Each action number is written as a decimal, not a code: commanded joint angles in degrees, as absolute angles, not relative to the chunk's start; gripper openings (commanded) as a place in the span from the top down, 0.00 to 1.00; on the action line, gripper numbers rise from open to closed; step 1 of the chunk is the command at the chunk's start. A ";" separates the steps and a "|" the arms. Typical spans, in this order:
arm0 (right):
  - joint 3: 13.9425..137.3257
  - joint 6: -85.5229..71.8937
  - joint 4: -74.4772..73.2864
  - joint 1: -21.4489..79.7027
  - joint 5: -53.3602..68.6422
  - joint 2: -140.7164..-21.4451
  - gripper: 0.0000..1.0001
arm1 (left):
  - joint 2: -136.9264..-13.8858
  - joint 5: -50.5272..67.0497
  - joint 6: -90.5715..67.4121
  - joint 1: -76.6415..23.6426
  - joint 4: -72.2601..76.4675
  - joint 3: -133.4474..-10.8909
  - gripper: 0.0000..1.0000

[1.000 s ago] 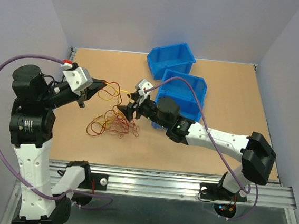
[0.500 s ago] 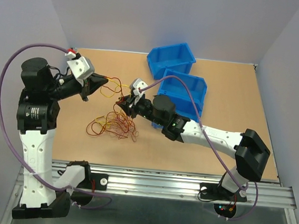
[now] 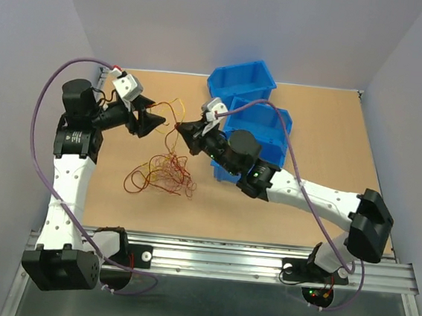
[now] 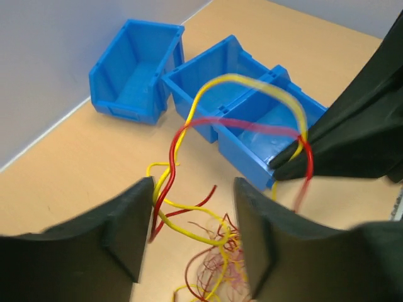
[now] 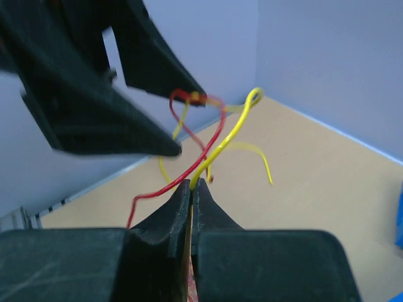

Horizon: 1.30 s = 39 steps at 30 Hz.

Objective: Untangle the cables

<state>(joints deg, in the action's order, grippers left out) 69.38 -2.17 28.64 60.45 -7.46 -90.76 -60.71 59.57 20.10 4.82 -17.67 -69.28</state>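
Observation:
The cables are thin red, orange and yellow wires. Most lie in a tangle (image 3: 166, 174) on the tabletop, and a few strands (image 3: 172, 113) rise from it between the two grippers. My right gripper (image 3: 181, 128) (image 5: 191, 184) is shut on a yellow strand (image 5: 230, 132), with a red strand (image 5: 201, 154) running in at the same tip. My left gripper (image 3: 161, 120) (image 4: 194, 189) is open, facing the right one a short way off. Yellow and red strands (image 4: 165, 189) hang along its left finger (image 4: 126, 220). In the left wrist view they arc (image 4: 252, 82) over to the right gripper's tip (image 4: 280, 170).
Three blue bins stand behind and right of the grippers, one at the back (image 3: 241, 82) (image 4: 135, 63) and two nearer ones (image 3: 262, 129) (image 4: 252, 113) under the right arm's forearm. Purple arm cords (image 3: 61, 84) loop above both arms. Grey walls close in three sides.
My left gripper has opened and moved down. My right gripper has shut on the raised strands and lifted them toward the bins.

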 commanded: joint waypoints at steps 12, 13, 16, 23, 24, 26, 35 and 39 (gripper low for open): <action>75.06 -3.08 25.49 60.82 -18.72 -80.60 1.00 | -54.85 73.74 23.20 3.60 7.91 -49.14 0.15; 75.23 -2.99 24.97 60.82 -18.72 -80.77 1.00 | -54.58 73.91 23.38 3.43 8.61 -48.52 0.11; 76.64 -3.08 23.39 60.82 -18.54 -80.86 1.00 | -55.28 76.62 26.00 2.38 8.70 -46.50 0.08; 78.40 -3.78 20.48 60.82 -19.16 -79.28 0.99 | -55.72 70.15 31.99 -8.31 8.79 -42.81 0.06; 78.66 -4.04 20.30 60.73 -18.55 -79.19 1.00 | -56.24 67.27 32.17 -10.00 9.31 -42.28 0.07; 78.66 -4.48 20.21 60.82 -18.20 -78.75 0.99 | -58.35 64.44 30.86 -12.82 12.73 -41.75 0.11; 79.80 -4.22 19.78 60.82 -19.42 -77.87 1.00 | -72.50 49.50 22.85 -15.47 18.63 -46.67 0.38; 83.05 -3.69 19.95 60.82 -19.95 -77.34 0.99 | -73.83 48.87 23.38 -15.64 18.90 -45.70 0.53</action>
<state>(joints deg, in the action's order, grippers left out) 75.57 -4.12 17.80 60.45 -18.55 -80.38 -74.65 51.83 24.03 -15.16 15.86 -43.97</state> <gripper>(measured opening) 0.024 0.519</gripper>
